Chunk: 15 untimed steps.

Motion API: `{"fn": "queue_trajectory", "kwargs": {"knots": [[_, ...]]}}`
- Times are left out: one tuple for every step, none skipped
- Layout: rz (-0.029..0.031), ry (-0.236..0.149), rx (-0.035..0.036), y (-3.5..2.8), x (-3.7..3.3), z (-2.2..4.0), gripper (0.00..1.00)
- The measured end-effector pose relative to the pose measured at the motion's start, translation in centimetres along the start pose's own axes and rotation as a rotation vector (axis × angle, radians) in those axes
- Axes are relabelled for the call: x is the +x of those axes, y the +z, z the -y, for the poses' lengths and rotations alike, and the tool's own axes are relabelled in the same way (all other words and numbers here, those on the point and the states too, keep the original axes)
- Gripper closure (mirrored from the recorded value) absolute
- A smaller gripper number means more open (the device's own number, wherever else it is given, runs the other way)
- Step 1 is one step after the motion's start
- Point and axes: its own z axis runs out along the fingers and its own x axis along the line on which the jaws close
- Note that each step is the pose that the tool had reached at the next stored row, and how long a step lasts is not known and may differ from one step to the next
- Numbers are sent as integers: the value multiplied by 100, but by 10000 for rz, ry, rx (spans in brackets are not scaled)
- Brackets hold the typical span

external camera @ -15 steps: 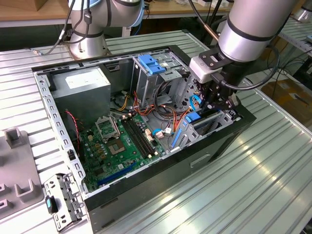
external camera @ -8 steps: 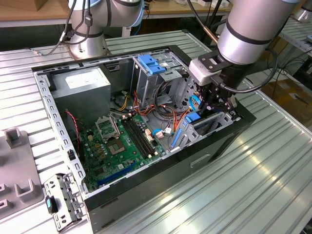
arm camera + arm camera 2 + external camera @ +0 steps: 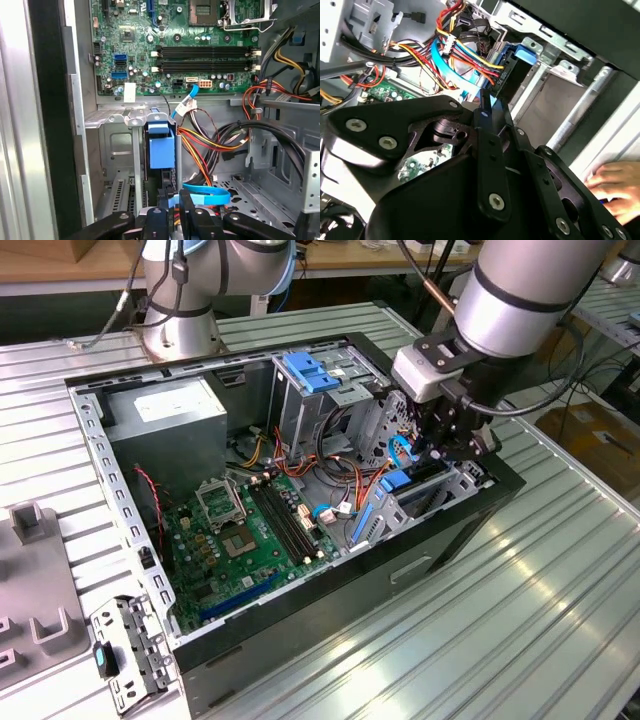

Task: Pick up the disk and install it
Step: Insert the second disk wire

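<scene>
2 hazards stand out to me from here. 1st, the disk point(image 3: 161, 147) stands on edge in the narrow bay at the front of the case point(image 3: 120, 495), its blue plastic end up between the bay's grey metal walls. If it goes down tilted, I judge it could bind on those walls or stop short of its seat. 2nd, the cables: a blue flat cable point(image 3: 205, 192) loops right beside the gripper point(image 3: 450, 445), and a bundle of red, yellow and black wires point(image 3: 210, 145) runs just beside the bay, so either could snag on the tool or get pinched under the disk.

The gripper hangs directly over the bay, at the disk's near end. I cannot tell from these views whether it is clamped on the disk or free of it, and that matters, since a loose hold would let the disk drop crooked.

1 more worry: in the second wrist view a person's hand point(image 3: 615, 190) rests outside the case, near the tool. I would want it well apart from the arm.

Around the work, the motherboard point(image 3: 175, 45) lies on the case floor beyond the bay, the grey power-supply box point(image 3: 165, 410) sits in the far corner, and a grey cage with a blue top point(image 3: 315, 375) stands between them and the arm. A loose metal bracket point(image 3: 125, 655) lies on the table point(image 3: 500, 640) outside the case, well apart.
</scene>
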Motion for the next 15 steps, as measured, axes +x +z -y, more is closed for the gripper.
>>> {"fn": "queue_trajectory", "kwargs": {"knots": [[-1,0,0,-33,-2,5,76],[-1,0,0,-82,-6,13,76],[-2,0,0,-115,-8,18,76],[1,0,0,-115,-8,18,76],[1,0,0,-115,-9,18,78],[1,1,0,-115,-9,18,85],[-1,0,0,-116,-9,18,89],[0,0,0,-116,-9,18,89],[0,0,0,-116,-9,18,89],[-1,0,0,-117,-9,18,89],[-1,0,0,-117,-9,18,89],[-1,0,0,-117,-9,18,89],[-1,0,0,-120,-9,19,89],[0,0,0,-123,-9,19,89],[-1,0,0,-123,-9,19,89]]}}
